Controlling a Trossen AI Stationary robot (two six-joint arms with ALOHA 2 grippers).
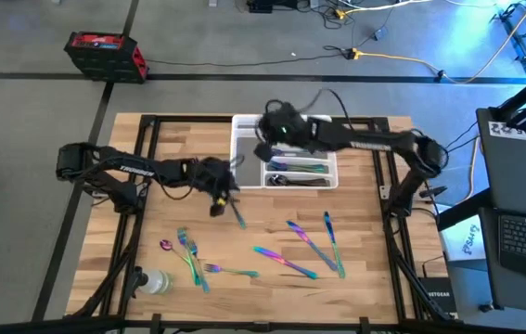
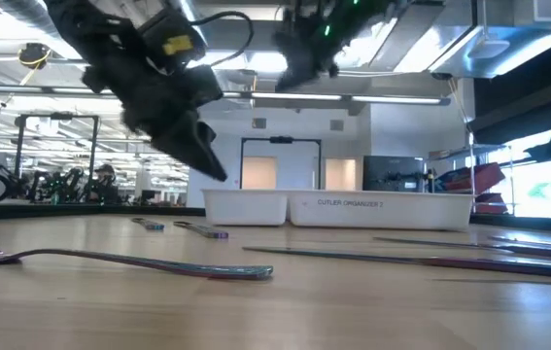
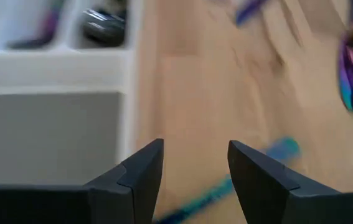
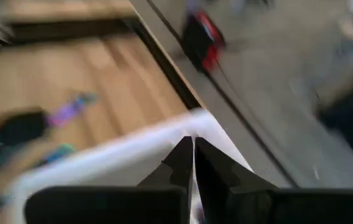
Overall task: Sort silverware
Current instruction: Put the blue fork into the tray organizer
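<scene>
Iridescent silverware lies loose on the wooden table: forks [image 1: 188, 250] and a spoon at the near left, knives at the near right. More pieces [image 1: 300, 174] lie in the white tray [image 1: 239, 139]. My left gripper [image 3: 195, 158] is open just above the table by the tray's near left corner. Its fingers hang over a blue-teal piece [image 3: 282, 149] lying flat on the wood, also in the high view [image 1: 237, 215]. My right gripper [image 4: 193, 155] is shut and raised high over the tray's far left part [image 1: 267, 130]; nothing shows between its fingers.
A clear plastic bottle [image 1: 154, 281] lies at the table's near left corner. A red box [image 1: 105, 54] stands on the floor beyond the far edge. The tray's wall [image 3: 58, 62] is close beside my left gripper. Bare wood [image 1: 374, 213] lies toward the right edge.
</scene>
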